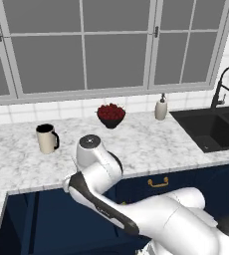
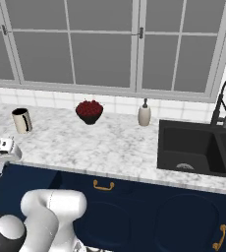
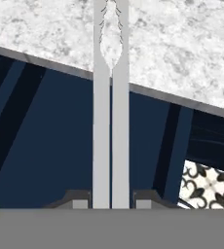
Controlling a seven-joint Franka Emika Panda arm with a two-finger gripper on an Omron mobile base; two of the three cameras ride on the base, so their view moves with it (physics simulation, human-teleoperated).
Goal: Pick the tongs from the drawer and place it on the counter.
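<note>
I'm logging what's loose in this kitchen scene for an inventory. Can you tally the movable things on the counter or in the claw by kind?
Mugs: 1, cream mug
Bowls: 1, dark bowl of red fruit
Soap dispensers: 1, beside the sink
Tongs: 1, held in the shut claw, tongs reaching over the counter edge
Total: 4

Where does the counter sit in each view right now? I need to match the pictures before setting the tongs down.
Left base view: the counter runs across the middle, under the window.
Right base view: the counter crosses the middle, from the left edge to the black sink.
Hand view: the counter lies along the top, behind the tips of the tongs.
Shared landmark: the navy cabinetry just under the counter's front edge.
</note>
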